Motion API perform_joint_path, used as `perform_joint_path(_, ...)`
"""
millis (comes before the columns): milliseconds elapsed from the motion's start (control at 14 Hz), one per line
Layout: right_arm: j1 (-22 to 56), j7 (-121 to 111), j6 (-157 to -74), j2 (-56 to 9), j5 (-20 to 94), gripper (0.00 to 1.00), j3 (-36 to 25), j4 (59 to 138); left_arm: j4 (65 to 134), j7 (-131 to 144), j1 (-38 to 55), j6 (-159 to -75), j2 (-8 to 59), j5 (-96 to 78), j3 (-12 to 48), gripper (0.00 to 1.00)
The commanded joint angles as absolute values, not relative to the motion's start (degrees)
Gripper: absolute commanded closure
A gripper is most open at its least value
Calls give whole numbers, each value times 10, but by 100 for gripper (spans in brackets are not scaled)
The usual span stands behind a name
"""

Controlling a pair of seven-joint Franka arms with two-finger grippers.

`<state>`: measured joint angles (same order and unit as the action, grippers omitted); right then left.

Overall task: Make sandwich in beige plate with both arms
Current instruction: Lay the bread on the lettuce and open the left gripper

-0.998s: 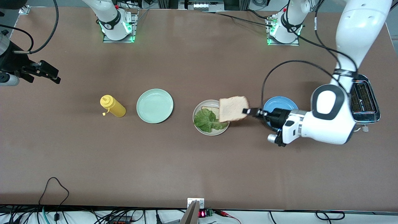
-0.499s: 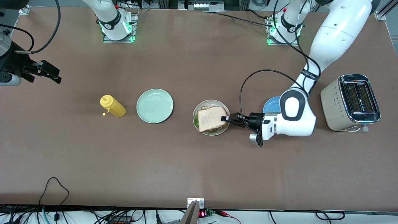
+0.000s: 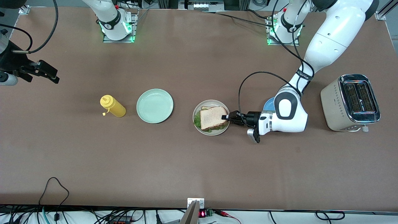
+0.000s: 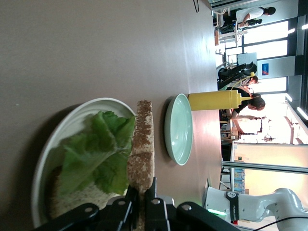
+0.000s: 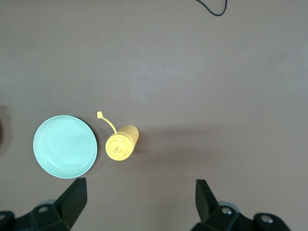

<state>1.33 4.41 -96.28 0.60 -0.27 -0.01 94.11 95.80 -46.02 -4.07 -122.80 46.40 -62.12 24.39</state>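
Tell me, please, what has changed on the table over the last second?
The left gripper carried the top bread slice from above the beige plate's edge down onto the lettuce, and it remains clamped on the slice. The right gripper still waits, open, at its end of the table. Mustard bottle, mint green plate and toaster stayed put.

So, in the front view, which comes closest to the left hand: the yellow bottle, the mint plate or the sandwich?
From the left hand:
1. Sandwich, on the beige plate, held at its edge.
2. Mint plate, toward the right arm's end.
3. Yellow bottle, farther that way.
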Motion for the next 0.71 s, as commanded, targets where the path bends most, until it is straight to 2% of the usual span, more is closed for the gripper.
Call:
perform_joint_path(0,11,54,-958,12,-11,0,1,938,960,-497,-44,-1231,475,-641,246,92)
perform_joint_path(71,10,49,-957,12,-11,0,1,938,960,-497,-45,-1230,475,-641,246,73)
perform_joint_path(143,4,46,-957,12,-11,0,1,938,959,-498,-47,-1230,475,-639,245,47)
perform_joint_path(214,-1,47,-956,12,-11,0,3,938,959,-499,-47,-1228,475,-637,244,1)
perform_joint_path(642,-7,55,-961,13,-3,0,5,939,949,-495,-54,-1223,456,-587,240,0)
